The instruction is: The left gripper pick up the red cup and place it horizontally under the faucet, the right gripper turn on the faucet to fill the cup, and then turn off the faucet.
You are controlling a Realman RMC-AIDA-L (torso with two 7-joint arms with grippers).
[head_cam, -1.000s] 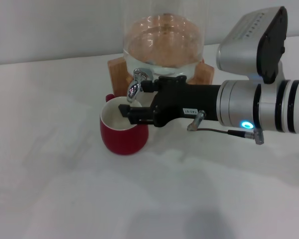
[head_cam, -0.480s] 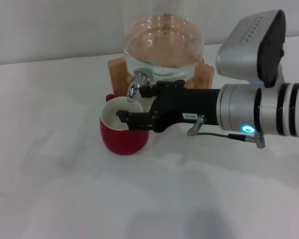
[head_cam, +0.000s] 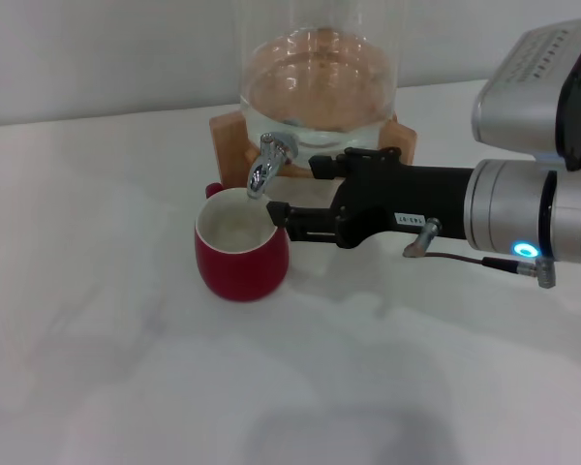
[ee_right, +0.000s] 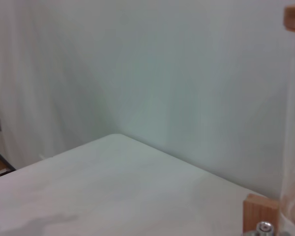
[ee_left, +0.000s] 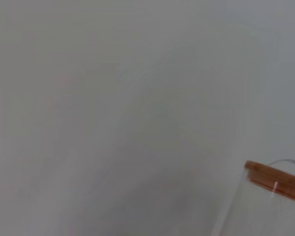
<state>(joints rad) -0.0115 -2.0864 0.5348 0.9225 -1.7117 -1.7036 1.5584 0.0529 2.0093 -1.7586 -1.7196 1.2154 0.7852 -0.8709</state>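
The red cup [head_cam: 240, 254] stands upright on the white table, its white inside facing up, directly below the spout of the chrome faucet [head_cam: 266, 165]. My right gripper [head_cam: 292, 189] reaches in from the right at faucet height. It is open, with the lower finger beside the cup's rim and the upper finger just right of the faucet, touching neither. I cannot tell whether water is running from the spout. The left gripper is out of view; the left wrist view shows only the wall and the jar's lid.
Behind the faucet a tall glass jar [head_cam: 320, 77] of water sits on a wooden stand [head_cam: 228, 136]. The stand's corner [ee_right: 259, 211] also shows in the right wrist view. White table [head_cam: 126, 368] stretches left and toward the front.
My right gripper has drawn back to the right, from over the cup's mouth and around the faucet to just beside them. The cup has not moved.
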